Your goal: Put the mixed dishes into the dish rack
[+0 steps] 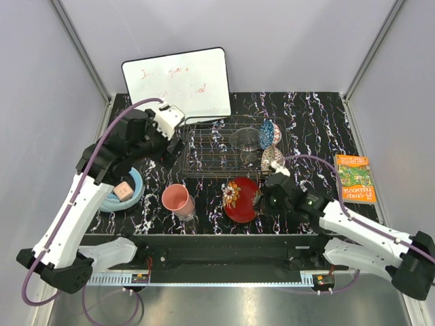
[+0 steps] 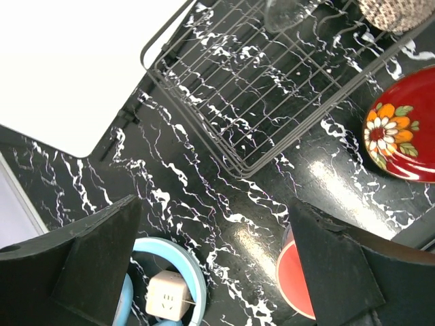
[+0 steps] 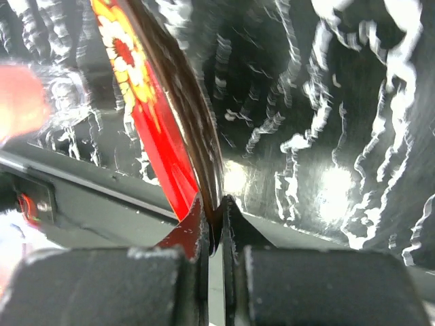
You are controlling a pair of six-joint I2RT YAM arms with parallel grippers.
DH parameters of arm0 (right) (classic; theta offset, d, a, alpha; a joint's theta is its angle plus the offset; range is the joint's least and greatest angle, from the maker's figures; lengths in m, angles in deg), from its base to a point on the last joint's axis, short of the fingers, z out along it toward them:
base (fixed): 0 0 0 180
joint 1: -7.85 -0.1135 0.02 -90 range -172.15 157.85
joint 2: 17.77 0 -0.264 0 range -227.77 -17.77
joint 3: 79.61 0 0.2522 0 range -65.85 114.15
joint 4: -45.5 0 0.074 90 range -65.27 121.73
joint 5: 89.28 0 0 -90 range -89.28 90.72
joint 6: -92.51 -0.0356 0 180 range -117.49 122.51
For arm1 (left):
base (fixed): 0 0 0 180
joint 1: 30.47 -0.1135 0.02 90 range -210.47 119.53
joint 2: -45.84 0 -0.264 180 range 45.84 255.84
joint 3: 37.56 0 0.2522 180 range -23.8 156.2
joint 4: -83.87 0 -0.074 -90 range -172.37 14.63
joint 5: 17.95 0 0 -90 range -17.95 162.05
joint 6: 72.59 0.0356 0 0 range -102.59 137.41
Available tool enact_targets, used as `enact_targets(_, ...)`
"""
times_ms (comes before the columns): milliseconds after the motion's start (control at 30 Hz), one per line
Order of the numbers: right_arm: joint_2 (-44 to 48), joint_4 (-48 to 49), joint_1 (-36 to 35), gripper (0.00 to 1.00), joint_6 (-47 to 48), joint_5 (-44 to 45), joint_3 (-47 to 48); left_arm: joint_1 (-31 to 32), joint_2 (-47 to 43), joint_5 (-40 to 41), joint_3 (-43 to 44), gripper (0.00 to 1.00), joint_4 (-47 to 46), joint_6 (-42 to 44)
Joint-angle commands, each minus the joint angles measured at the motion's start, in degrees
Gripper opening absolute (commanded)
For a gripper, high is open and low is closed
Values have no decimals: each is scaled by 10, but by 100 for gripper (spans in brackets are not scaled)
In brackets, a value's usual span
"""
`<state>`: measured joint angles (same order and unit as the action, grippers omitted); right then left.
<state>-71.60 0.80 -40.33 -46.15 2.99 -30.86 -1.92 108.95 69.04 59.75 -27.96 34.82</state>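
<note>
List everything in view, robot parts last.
whiteboard: 1, white, behind the rack
dish rack: 1, dark wire, centre
clear glass piece: 1, clear, in rack
blue patterned bowl: 1, blue, rack's right end
cream-gold patterned bowl: 1, cream-gold, rack's right end
red floral plate: 1, red, rack's near side
pink cup: 1, pink, left of plate
light-blue bowl: 1, light blue, near left
cube: 1, pinkish, in light-blue bowl
book: 1, orange-green, right side
left hand: 1, black, open
right hand: 1, black, gripping plate rim
</note>
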Motion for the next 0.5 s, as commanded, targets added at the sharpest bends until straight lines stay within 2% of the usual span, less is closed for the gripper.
enact_targets(0,-33,-32,-95,0,151,171,132,-20,-6,8,24,95,-19,-32)
enact_targets(33,-46,-37,-127,0,170,188,178,-26,-5,3,27,95,-19,-33)
enact_targets(133,-91,-65,-164,0,249,255,274,-34,-5,-1,30,95,-20,-37)
enact_targets(267,-122,-88,-169,0,372,339,380,-42,-14,-3,27,95,-19,-38)
enact_targets(367,-143,-56,-169,0,518,435,428,-48,-19,-9,26,95,-19,-40)
enact_targets(400,-147,-35,-169,0,611,476,427,-52,-19,-12,23,95,-20,-41)
enact_targets(433,-151,-8,-169,0,664,491,418,-53,-20,-14,21,95,-20,-42)
enact_targets(467,-155,66,-169,0,780,519,403,-54,-19,-16,20,95,-20,-44)
